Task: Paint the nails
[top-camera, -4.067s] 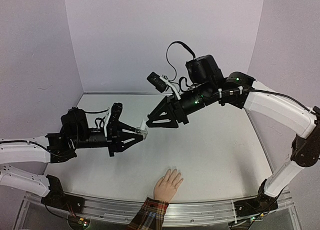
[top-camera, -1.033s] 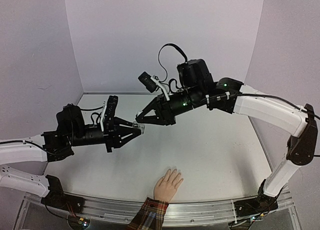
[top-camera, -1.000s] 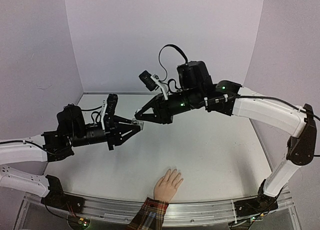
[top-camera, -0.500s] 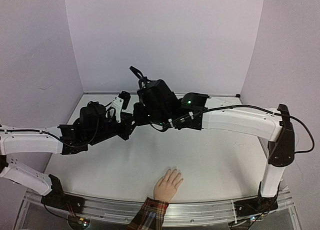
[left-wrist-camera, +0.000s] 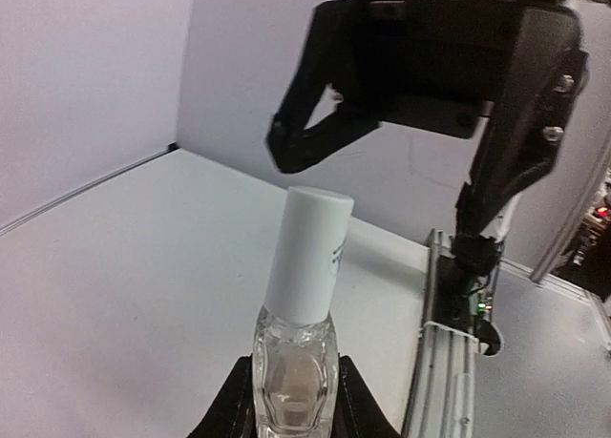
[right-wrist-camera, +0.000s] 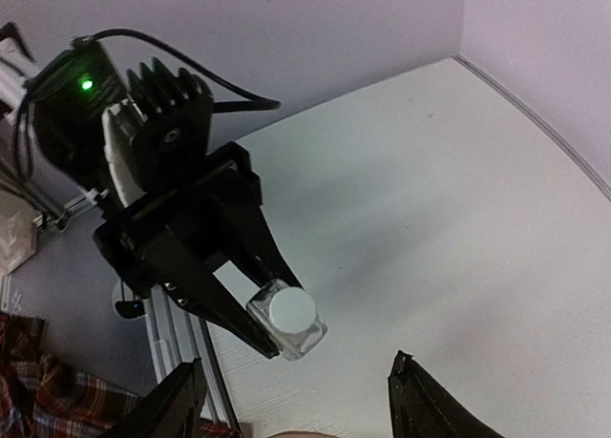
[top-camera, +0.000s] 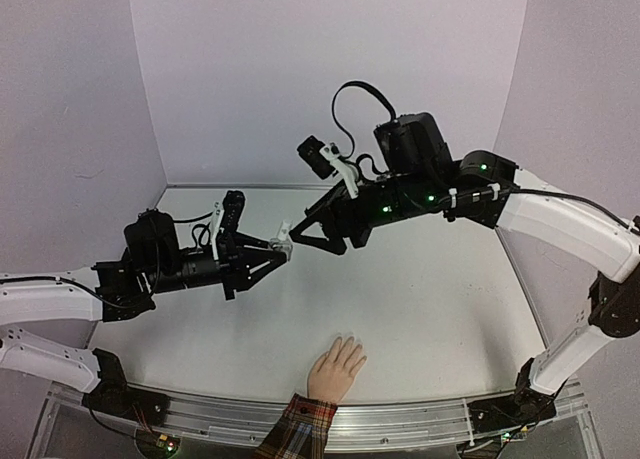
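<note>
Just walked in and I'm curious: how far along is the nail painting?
Barely started. Done: the left gripper holds the small bottle up off the table. In hand: the open right gripper points at its white cap, still on. Left: uncapping and all painting; the nails on the hand look bare.

We found the bottle raised above the table, left of centre. It sat between the fingers of the left gripper, whose arm stretched in from the left. The right gripper stood opposite, its arm reaching from the right. Its fingertips were just beyond the bottle's cap and apart from it. Nearer to us, at the table's front edge, the hand lay flat. Its nails pointed toward the back, and its cuff lay across the rail.
</note>
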`<state>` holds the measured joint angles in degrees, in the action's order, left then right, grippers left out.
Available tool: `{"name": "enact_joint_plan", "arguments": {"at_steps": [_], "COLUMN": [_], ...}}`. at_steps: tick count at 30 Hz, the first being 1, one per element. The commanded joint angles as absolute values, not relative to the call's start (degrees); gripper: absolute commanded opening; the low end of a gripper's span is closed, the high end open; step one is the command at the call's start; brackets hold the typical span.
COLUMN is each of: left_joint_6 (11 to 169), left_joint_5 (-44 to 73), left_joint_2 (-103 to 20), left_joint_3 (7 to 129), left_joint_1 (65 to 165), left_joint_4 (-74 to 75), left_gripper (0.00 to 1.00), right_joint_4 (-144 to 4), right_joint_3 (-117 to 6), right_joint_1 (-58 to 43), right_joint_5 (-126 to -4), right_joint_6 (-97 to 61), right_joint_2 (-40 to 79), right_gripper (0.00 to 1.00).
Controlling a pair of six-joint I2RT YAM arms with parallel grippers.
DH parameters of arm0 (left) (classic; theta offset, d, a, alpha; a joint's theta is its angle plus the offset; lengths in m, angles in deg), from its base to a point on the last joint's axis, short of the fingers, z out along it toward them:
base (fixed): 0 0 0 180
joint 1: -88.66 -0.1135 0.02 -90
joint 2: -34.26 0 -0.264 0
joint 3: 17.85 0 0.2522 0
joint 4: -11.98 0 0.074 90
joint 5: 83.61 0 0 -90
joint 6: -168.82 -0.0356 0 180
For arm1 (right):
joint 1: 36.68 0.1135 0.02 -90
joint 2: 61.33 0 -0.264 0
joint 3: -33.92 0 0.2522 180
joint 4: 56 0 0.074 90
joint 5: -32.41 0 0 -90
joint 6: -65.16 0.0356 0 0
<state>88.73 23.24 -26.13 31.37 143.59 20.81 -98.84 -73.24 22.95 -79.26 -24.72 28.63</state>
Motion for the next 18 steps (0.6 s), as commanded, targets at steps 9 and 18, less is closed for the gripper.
{"name": "enact_joint_plan", "arguments": {"at_steps": [9, 18], "left_joint_6": [88.98, 89.02], "left_joint_5": [45.17, 45.59], "left_joint_2": [-26.34, -26.37], "left_joint_3": [36.46, 36.38], "left_joint_1": [143.38, 143.34], "left_joint_4": [21.94, 22.36], "left_gripper": [0.0, 0.0], "right_joint_4": [-99.9, -99.9], "right_joint_3": [-77.92, -79.13], "right_joint_1": [22.49, 22.51], "right_joint_5": [-104.64, -104.99], "right_joint_6": [-36.21, -34.85], "right_joint_2": [31.49, 33.78], "right_gripper": [0.42, 0.25]}}
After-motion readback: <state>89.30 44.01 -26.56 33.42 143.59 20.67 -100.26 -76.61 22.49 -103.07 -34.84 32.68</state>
